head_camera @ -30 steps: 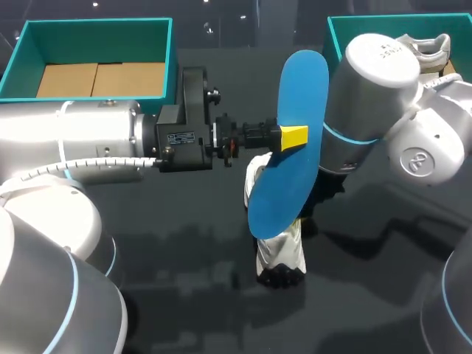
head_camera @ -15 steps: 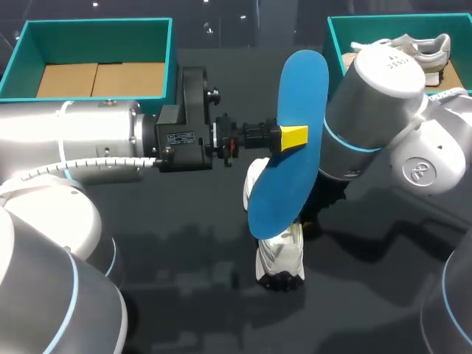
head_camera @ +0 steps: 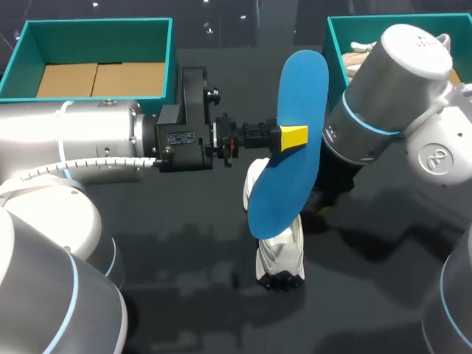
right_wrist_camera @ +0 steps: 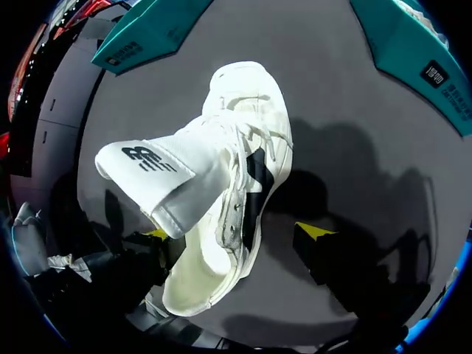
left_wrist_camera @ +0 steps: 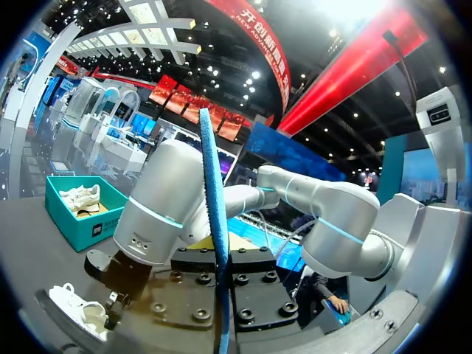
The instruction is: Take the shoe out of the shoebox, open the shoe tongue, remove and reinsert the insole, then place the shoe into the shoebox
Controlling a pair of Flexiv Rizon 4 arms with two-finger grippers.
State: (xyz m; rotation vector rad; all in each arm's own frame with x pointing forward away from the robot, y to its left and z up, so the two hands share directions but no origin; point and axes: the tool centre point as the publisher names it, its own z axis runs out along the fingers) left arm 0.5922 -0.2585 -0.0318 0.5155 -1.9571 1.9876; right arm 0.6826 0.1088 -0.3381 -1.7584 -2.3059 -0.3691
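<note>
My left gripper (head_camera: 293, 137) is shut on a blue insole (head_camera: 296, 81) and holds it upright above the middle of the table. In the left wrist view the insole (left_wrist_camera: 212, 199) stands edge-on between the jaws. Under it a white shoe (head_camera: 282, 253) rests on the dark table. In the right wrist view the shoe (right_wrist_camera: 236, 155) has its tongue (right_wrist_camera: 158, 177) pulled up and back. My right gripper (right_wrist_camera: 236, 234) is open wide over the shoe's heel end, one yellow tip on each side, the far one clear of the shoe. The insole hides most of the right gripper in the head view.
A teal shoebox (head_camera: 96, 28) with a cardboard bottom stands at the back left. A second teal box (head_camera: 335, 40) at the back right holds another shoe (left_wrist_camera: 80, 196). My right arm (head_camera: 391, 96) partly covers this box.
My right gripper has opened wide and let go of the shoe. The right arm has tilted a little towards the right. The left arm and the insole have kept still.
</note>
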